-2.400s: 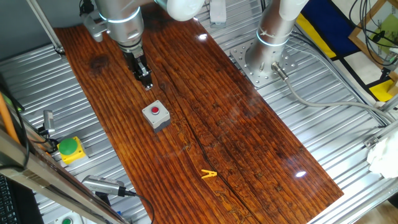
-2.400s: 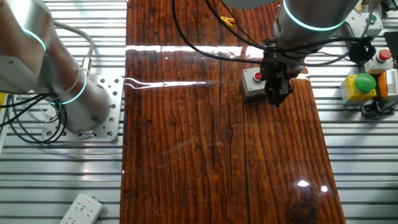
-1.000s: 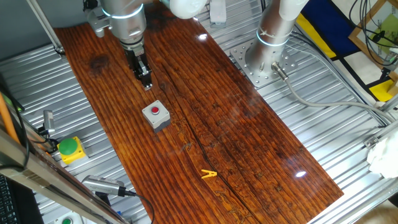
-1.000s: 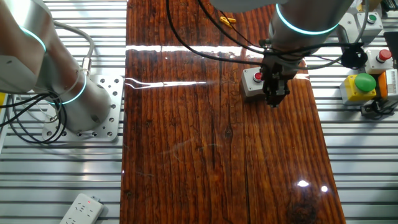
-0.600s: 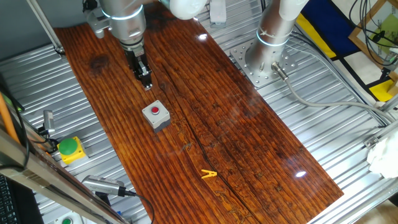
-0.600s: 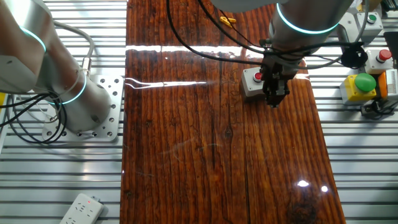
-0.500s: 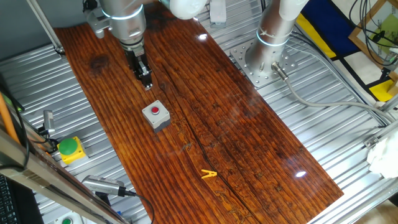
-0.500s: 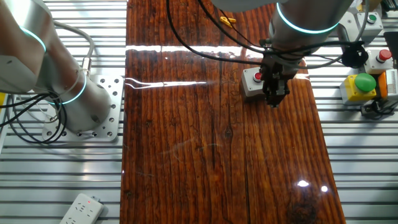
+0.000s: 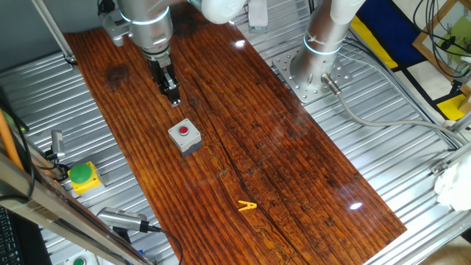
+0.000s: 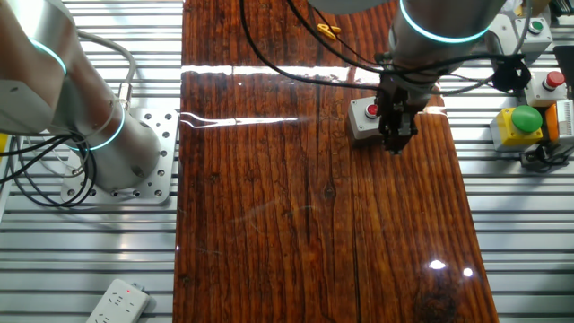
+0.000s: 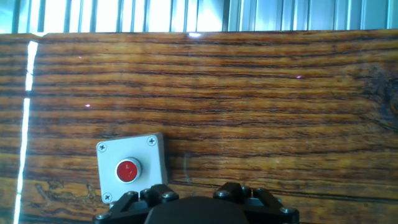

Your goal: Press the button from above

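Observation:
The button (image 9: 183, 131) is a small red round one in a grey square box (image 9: 188, 143) on the wooden board. My gripper (image 9: 174, 101) hangs above the board, beyond the box and a little to its left, apart from it. Its black fingers (image 9: 170, 87) point down and show as one narrow bar with no gap. In the other fixed view my gripper (image 10: 395, 146) overlaps the right edge of the box (image 10: 361, 123), next to the button (image 10: 371, 109). In the hand view the button (image 11: 128, 169) lies left of my gripper (image 11: 196, 205).
A green button on a yellow box (image 9: 81, 175) sits off the board's left side, also in the other fixed view (image 10: 520, 121). A yellow clip (image 9: 246, 207) lies on the near end of the board. A second arm's base (image 9: 316, 70) stands on the metal table.
Since 2.4 s ago my gripper has hardly moved. In the last second nothing has visibly moved.

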Tool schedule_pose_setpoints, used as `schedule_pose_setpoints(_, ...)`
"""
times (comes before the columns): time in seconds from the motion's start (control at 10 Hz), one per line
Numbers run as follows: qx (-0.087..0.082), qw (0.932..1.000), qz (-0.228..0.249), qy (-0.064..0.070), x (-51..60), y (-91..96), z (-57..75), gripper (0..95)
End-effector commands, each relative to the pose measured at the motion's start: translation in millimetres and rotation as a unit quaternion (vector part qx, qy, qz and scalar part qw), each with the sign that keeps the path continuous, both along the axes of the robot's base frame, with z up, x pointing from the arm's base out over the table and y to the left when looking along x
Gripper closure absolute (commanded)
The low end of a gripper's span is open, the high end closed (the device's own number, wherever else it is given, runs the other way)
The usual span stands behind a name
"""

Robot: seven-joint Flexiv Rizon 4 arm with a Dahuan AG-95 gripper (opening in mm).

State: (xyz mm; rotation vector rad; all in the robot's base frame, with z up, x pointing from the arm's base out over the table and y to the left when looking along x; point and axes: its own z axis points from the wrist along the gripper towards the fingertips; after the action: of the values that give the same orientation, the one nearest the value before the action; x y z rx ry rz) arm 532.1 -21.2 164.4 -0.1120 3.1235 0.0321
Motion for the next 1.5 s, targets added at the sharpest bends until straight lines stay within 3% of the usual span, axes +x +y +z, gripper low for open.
schedule_pose_setpoints(0.1,-0.004,1.0,-0.004,-0.001,-1.2,-0.9,0.3,38.0)
schedule_pose_setpoints(0.4,-0.006,0.9999,-0.008,-0.008,-1.2,-1.0,0.6,38.0)
schedule_pose_setpoints(0.5,-0.007,0.9999,-0.01,-0.008,-0.8,-1.4,0.1,19.0)
schedule_pose_setpoints(0.8,-0.007,0.9999,-0.008,-0.011,2.1,-0.2,-0.6,19.0)
schedule_pose_setpoints(1.0,-0.008,0.9998,-0.008,-0.016,9.2,0.0,2.0,19.0)
schedule_pose_setpoints(1.2,-0.007,0.9998,0.01,-0.019,22.4,-7.0,2.9,19.0)
schedule_pose_setpoints(1.5,-0.006,0.9998,0.003,-0.018,42.0,-1.1,6.4,19.0)
